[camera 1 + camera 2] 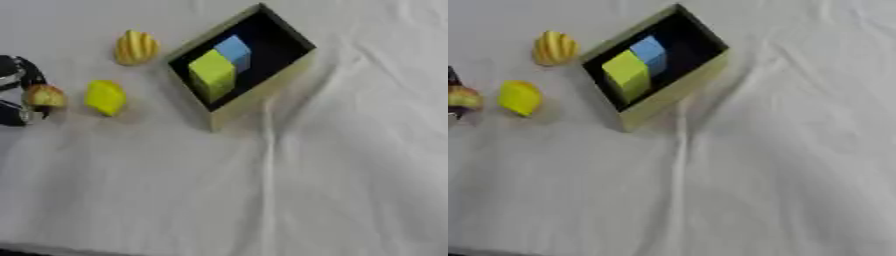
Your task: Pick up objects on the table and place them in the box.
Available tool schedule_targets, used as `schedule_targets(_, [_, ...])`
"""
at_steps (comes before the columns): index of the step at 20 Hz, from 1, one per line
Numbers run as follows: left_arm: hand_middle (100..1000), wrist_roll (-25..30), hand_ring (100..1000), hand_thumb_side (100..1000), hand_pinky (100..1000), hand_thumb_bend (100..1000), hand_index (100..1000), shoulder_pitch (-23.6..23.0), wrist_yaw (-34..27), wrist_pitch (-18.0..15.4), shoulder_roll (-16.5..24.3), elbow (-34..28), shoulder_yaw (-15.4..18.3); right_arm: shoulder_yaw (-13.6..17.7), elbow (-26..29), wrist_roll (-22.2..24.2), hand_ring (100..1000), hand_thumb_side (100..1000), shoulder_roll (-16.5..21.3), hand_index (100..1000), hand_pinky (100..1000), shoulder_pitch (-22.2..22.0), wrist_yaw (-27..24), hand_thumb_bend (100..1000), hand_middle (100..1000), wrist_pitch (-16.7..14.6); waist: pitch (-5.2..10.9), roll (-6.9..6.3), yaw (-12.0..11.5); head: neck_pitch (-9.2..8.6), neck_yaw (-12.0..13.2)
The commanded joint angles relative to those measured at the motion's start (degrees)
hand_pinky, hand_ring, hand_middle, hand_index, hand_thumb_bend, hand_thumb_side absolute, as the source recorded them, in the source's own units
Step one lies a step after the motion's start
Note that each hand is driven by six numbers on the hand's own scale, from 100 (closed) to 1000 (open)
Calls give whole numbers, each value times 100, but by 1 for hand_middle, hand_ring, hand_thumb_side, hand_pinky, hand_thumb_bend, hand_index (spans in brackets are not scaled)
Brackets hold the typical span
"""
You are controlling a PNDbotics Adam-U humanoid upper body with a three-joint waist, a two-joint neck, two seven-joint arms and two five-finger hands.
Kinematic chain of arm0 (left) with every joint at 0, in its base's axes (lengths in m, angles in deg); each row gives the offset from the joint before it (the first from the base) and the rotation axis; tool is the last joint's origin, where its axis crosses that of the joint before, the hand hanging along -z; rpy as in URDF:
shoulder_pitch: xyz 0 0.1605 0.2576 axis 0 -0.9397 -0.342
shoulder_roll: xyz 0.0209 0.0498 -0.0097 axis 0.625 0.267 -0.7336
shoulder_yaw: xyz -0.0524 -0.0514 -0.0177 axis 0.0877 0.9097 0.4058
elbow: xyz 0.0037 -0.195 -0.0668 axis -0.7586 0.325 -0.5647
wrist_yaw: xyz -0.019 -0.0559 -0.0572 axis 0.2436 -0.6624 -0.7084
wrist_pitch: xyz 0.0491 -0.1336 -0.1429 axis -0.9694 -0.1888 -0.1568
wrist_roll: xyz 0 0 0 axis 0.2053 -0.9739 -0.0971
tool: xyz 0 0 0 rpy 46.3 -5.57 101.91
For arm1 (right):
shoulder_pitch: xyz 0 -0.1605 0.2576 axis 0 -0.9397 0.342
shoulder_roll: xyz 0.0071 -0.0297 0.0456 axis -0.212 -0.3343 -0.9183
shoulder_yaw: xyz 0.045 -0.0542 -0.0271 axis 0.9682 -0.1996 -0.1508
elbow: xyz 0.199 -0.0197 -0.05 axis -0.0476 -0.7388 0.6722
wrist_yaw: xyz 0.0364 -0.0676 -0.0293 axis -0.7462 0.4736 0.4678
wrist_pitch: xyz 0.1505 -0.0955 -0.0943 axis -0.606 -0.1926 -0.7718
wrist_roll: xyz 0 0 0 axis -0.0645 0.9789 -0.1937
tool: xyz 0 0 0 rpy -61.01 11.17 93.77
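My left hand [16, 95]: fingers curled round a small reddish-orange piece [45, 96] at the table's left edge.
Box [262, 97]: well apart, already holding a yellow-green block [211, 74] and a blue block [234, 50].
Risk: carrying across, I could knock the yellow piece [105, 97] (just beside my catch).
Right hand: unseen.

Cut off and unclear, left of the box [262, 95]

The left hand [16, 95] is running off the picture's left edge, leaving only dark fingers showing around a small orange-red object [44, 96] too blurred to identify; the yellow-green block [212, 75] is hiding part of the blue block [234, 50].
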State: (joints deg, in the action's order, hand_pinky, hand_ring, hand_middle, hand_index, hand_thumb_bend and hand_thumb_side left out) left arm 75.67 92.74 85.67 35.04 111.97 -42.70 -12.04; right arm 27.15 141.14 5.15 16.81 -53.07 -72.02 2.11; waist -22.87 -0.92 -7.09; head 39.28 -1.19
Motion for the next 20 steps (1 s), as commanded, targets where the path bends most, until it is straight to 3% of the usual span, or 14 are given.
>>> schedule_targets(1, [538, -12, 601, 272, 671, 185, 656, 171, 24, 19, 360, -578, 159, 92, 88, -26, 783, 463, 173, 735, 848, 30, 28, 100, 608, -11, 138, -22, -15, 10, -76])
schedule_targets(7, [530, 224, 600, 297, 682, 184, 658, 618, -70, 119, 337, -1606, 142, 90, 88, -62, 783, 456, 234, 736, 846, 61, 26, 100, 610, -54, 164, -51, -6, -19, -248])
schedule_targets(8, [529, 282, 599, 390, 680, 142, 658, 707, -102, 158, 305, -1700, 117, 89, 88, -67, 783, 460, 242, 736, 846, 64, 24, 100, 610, -57, 169, -57, -5, -22, -268])
schedule_targets(9, [528, 341, 597, 301, 679, 180, 658, 853, -155, 169, 226, -1787, 70, 84, 88, -68, 783, 455, 249, 737, 846, 72, 21, 100, 610, -59, 179, -67, 1, -21, -288])
schedule_targets(10, [527, 408, 597, 302, 678, 178, 658, 1002, -207, 174, 136, -1835, 21, 81, 88, -69, 783, 455, 254, 737, 846, 76, 17, 100, 610, -59, 188, -75, 1, -21, -305])
schedule_targets(15, [528, 702, 595, 310, 677, 174, 660, 1759, -318, 100, -522, -1775, -223, 61, 88, -55, 783, 455, 262, 737, 846, 96, 0, 100, 610, -43, 219, -94, 22, -71, -311])
schedule_targets(16, [528, 745, 595, 359, 677, 156, 660, 1880, -305, 89, -652, -1695, -254, 60, 88, -54, 783, 463, 263, 737, 846, 101, -4, 100, 610, -43, 220, -96, 28, -89, -313])
schedule_targets(17, [527, 778, 594, 312, 676, 174, 660, 1980, -287, 83, -768, -1597, -278, 57, 88, -53, 783, 455, 266, 737, 846, 108, -8, 100, 610, -45, 219, -98, 38, -108, -313])
schedule_targets(20, [527, 845, 593, 312, 673, 174, 661, 2239, -195, 69, -1096, -1215, -323, 51, 88, -48, 783, 456, 269, 737, 846, 129, -29, 100, 610, -47, 208, -102, 52, -129, -308])
